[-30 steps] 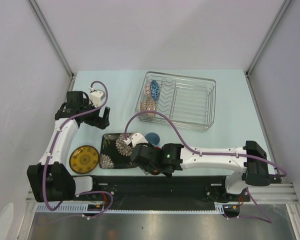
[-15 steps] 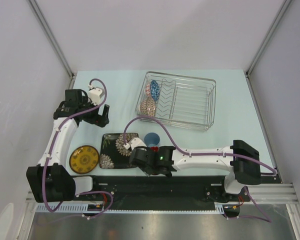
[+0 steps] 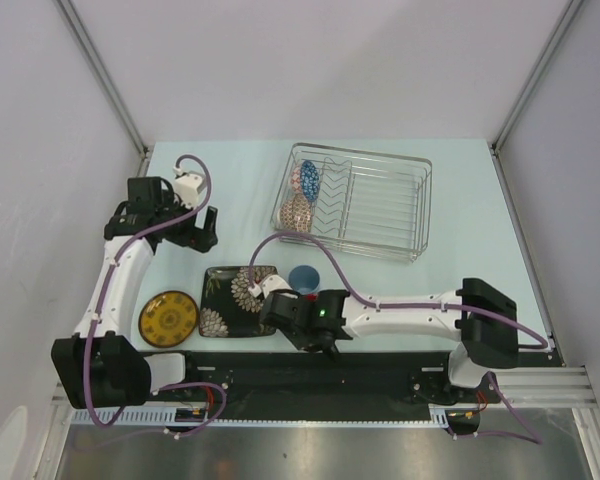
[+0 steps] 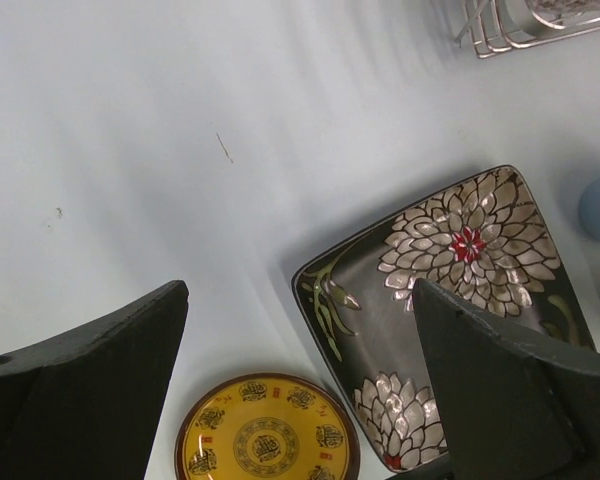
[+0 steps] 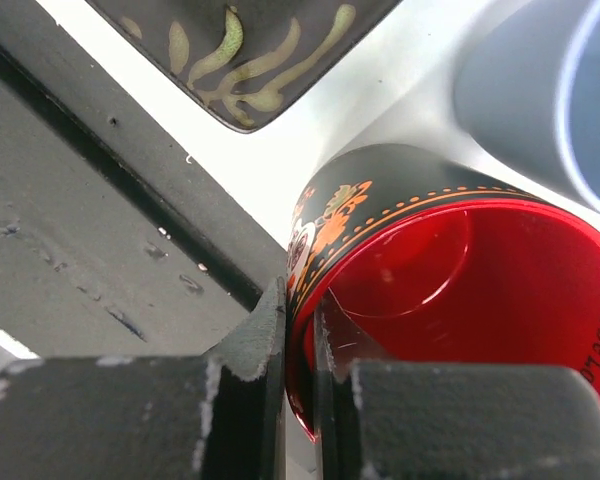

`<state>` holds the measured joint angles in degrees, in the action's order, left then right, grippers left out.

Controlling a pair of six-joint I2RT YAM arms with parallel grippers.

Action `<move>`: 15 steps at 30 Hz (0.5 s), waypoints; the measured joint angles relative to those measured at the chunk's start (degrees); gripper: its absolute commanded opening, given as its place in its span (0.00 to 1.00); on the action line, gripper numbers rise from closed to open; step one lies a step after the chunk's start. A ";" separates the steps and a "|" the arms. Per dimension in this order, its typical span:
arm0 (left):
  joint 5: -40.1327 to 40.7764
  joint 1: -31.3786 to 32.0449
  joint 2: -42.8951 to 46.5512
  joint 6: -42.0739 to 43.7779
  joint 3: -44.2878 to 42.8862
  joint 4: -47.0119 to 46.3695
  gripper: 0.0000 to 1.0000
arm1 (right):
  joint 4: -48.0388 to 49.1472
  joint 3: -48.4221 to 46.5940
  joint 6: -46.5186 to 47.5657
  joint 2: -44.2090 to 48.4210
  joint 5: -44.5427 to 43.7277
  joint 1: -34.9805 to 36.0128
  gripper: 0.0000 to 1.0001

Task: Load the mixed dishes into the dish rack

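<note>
Beside the light-blue cup (image 5: 540, 90), our right gripper (image 5: 300, 320) clamps the black mug (image 5: 410, 190) at its rim, one jaw inside, so we can lift it upright; our left gripper (image 4: 300, 300) hangs wide apart.

Lt-blue table (image 3: 242, 180), grey walls (image 3: 330, 70).

The mug (image 5: 450, 290) is black outside and red inside; the square plate (image 4: 460, 250) is black with pale flowers.

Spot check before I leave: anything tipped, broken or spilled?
Nothing stands out: blue bowl and beige-pink bowl stand on edge in the dish rack, yellow plate and black square plate lie flat, right end effector pinches the black mug.
</note>
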<state>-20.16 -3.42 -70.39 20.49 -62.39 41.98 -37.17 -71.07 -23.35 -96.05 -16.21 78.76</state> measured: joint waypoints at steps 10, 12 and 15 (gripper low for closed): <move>-5.57 -0.04 0.11 -5.07 -11.91 4.90 1.00 | 0.87 3.21 -5.53 25.14 15.74 -13.35 0.00; -9.29 -0.13 0.13 -7.28 -16.26 5.49 1.00 | 5.03 3.19 -6.78 33.55 18.34 -19.02 0.00; -17.00 -0.20 0.79 -11.30 -20.96 5.33 0.97 | 14.08 3.13 -7.74 42.23 19.71 -25.83 0.00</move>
<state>-37.17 -3.62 -69.60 9.19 -83.35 47.31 -23.09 -67.94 -31.09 -53.82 3.51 52.93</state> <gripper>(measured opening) 0.993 0.100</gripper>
